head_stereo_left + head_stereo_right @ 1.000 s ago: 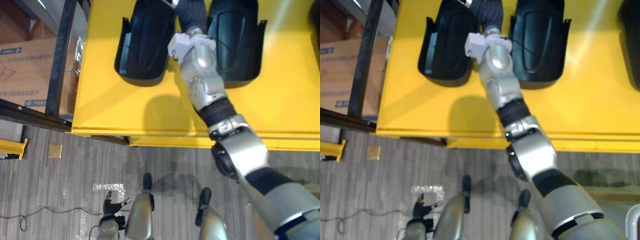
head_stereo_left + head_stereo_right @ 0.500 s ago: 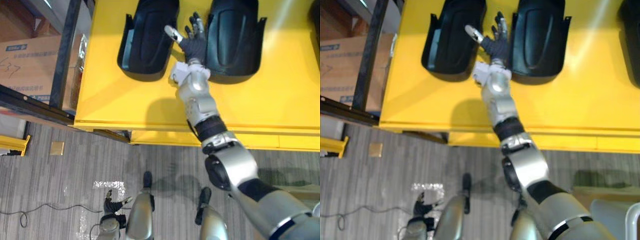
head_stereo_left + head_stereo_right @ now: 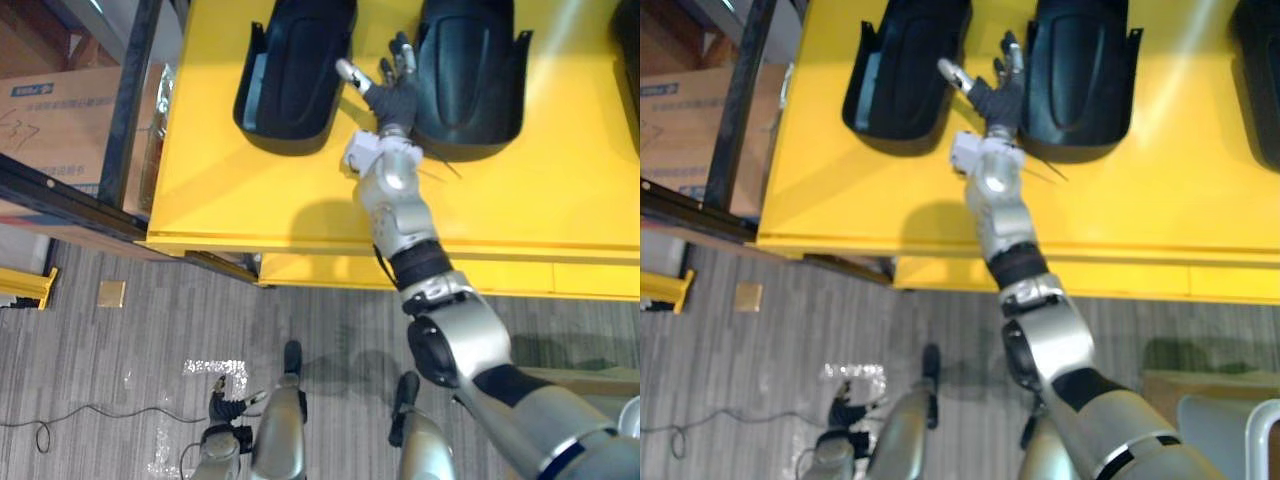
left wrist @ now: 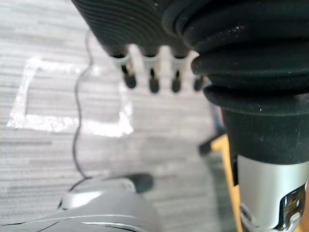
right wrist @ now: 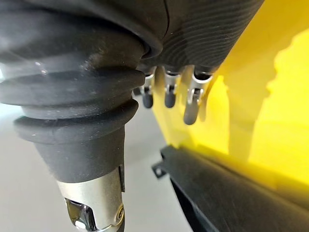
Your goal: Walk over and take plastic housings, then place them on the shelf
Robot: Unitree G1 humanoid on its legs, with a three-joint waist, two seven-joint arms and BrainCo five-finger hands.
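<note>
Low near the floor, the left hand [image 4: 152, 77] hangs relaxed, empty. Thumb-side of the right hand [image 3: 394, 97] lies one plastic housing [image 3: 293, 75]. The right hand is splayed, holding nothing, over the yellow surface [image 3: 250, 200]. A second housing [image 3: 468, 70] lies just beside its fingers. Risk: closing between them could catch neither rim and shove one aside.

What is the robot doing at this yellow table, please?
The right robot hand reaches out over the yellow table, open and holding nothing. It sits in the gap between the left housing and the right housing, both black plastic and lying on the table. Neither is picked up yet. The left robot hand hangs open, low above the floor.
</note>
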